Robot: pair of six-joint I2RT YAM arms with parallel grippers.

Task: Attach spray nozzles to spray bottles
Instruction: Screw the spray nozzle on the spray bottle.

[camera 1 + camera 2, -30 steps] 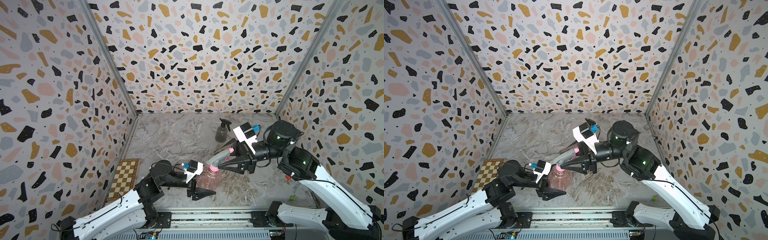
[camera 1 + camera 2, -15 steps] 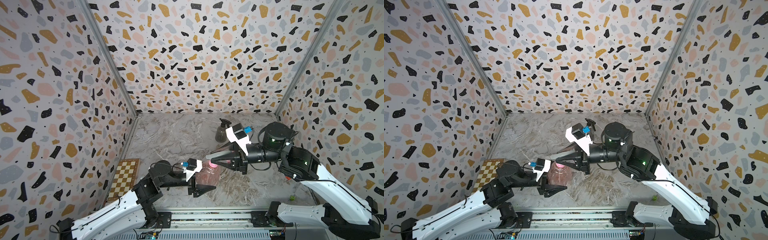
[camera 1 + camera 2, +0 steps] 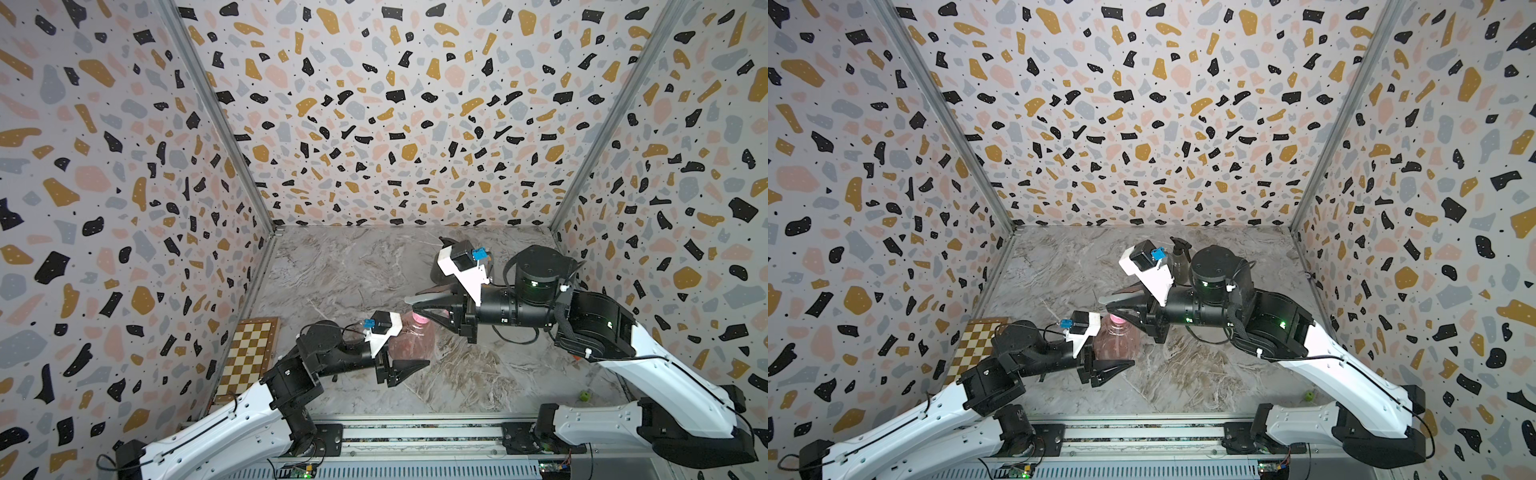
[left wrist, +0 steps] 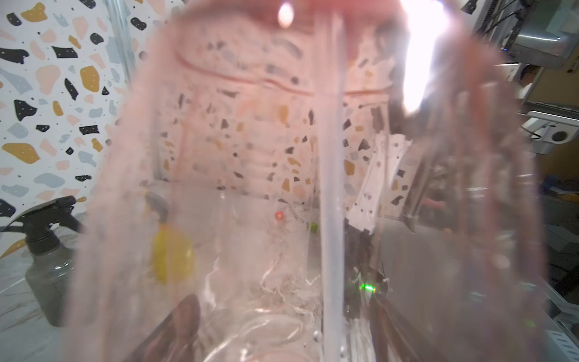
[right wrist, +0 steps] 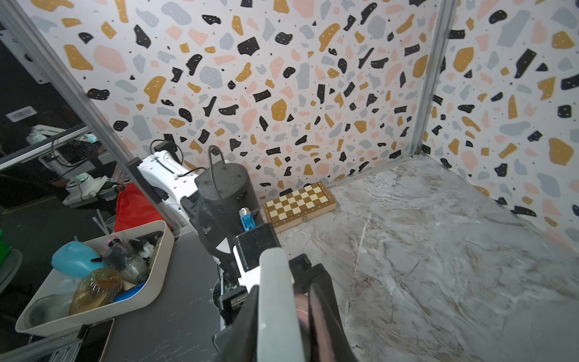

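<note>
You have three: dark bottle (image 4: 47, 282), yellow bottle (image 4: 170, 260), pink bottle (image 3: 409, 343) just below centre, tube (image 4: 332, 188) inside; left gripper (image 3: 422, 351) clamps it, right gripper (image 3: 419, 302) clamps nozzle (image 5: 275, 297).

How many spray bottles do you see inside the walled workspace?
3: pink bottle in the left claw; dark grey bottle near the back wall; yellow bottle, visible only in the left wrist view.

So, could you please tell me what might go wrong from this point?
1. The right end effector grips the nozzle at the pink bottle neck; if the collar sits tilted, twisting could cross-thread it.
2. The left end effector clamps only the bottle's body, so twisting may spin or tip it.
3. The dark grey bottle appears close behind the right arm and might get knocked.
</note>
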